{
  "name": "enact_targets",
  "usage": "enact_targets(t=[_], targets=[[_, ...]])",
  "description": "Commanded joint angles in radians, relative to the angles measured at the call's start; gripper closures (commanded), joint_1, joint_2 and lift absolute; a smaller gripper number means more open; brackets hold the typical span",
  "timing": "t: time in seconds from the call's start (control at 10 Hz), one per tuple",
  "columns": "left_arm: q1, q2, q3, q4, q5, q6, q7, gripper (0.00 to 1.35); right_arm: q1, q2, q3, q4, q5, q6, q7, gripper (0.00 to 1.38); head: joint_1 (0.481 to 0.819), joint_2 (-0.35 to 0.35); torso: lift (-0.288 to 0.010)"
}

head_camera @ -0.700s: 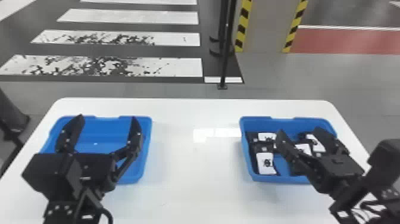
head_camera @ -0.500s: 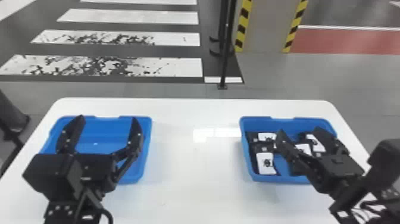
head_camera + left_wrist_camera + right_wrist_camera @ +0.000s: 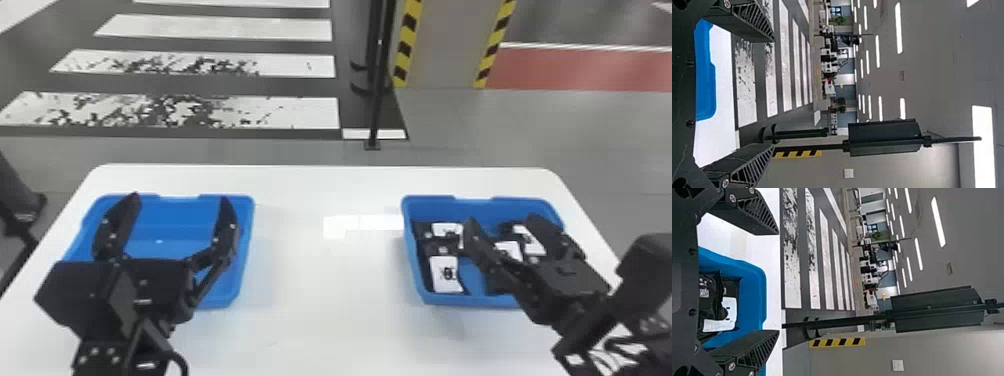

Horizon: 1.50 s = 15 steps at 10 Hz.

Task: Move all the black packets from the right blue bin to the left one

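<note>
Pick step, likely: black packets (image 3: 446,275) in right bin (image 3: 411,245), 2 o'clock. Your right end effector (image 3: 502,219) gapes empty above them; left end effector (image 3: 179,199), wide, empty, over left bin (image 3: 246,245), 10 o'clock. Next: lower right one, pinch packet.

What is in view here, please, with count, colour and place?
Table: one, white, in front
Left bin: one, blue, on table
Right bin: one, blue, on table
Packets: several, count unclear, black with white labels, right bin
Thin pole: one, black, behind table
Floor stripes: several, white, beyond table
Striped bands: two, yellow-black, beyond table
Floor patch: one, red, far right
Ceiling lights: several, white, overhead
Left arm: one, black, front left
Right arm: one, black, front right
Left fingers: two, black, open over left bin
Right fingers: two, black, open over right bin
</note>
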Motion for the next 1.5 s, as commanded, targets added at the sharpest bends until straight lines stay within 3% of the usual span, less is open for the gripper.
enact_targets(t=[0.0,0.4,0.6,1.4], targets=[[-0.001,0.000,0.000,0.003,0.000,-0.003,0.000,0.08,-0.003,0.000,0.000,0.007,-0.002,0.001,0.000,0.13,0.695,-0.041,-0.140],[-0.001,-0.002,0.002,0.008,0.000,-0.013,-0.008,0.08,-0.092,-0.009,0.000,0.022,0.022,0.234,0.003,0.13,0.695,-0.041,-0.140],[-0.001,-0.004,0.008,0.010,0.000,-0.013,-0.011,0.08,-0.143,-0.011,0.000,0.027,0.056,0.430,0.002,0.13,0.695,-0.041,-0.140],[-0.001,-0.014,0.028,0.054,0.004,-0.079,-0.018,0.08,-0.278,-0.023,0.060,0.240,0.082,0.452,0.003,0.16,0.695,-0.041,-0.140]])
